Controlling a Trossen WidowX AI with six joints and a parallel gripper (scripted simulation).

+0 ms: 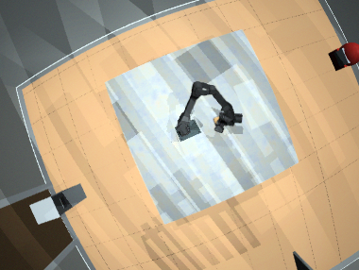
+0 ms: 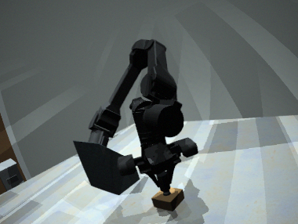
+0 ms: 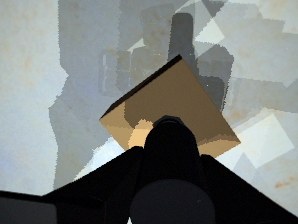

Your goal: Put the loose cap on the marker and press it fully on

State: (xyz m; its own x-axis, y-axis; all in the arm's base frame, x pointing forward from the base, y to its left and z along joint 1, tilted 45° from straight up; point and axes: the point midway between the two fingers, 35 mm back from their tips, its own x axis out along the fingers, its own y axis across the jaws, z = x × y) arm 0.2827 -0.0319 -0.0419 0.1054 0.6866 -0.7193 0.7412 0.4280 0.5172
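The wooden holder block (image 1: 216,121) (image 2: 164,203) (image 3: 172,90) sits on the table. My gripper (image 2: 166,182) (image 3: 170,159) is pointed down right above it, shut on the black cap (image 3: 172,145). In the wrist view the cap is a dark cylinder between the two fingers, reaching down over the middle of the block. Only a short dark part of the marker (image 2: 166,193) shows just above the block's top; a dark rim also shows past the cap's far end in the wrist view. The rest of the marker is hidden. Whether the cap is fully seated cannot be told.
The arm's dark base plate (image 1: 193,132) (image 2: 103,170) stands beside the block. The pale table top (image 1: 189,184) (image 2: 243,184) lies around both. A red and black object (image 1: 347,54) is far off, beyond the table. Shadows of the arm fall around the block.
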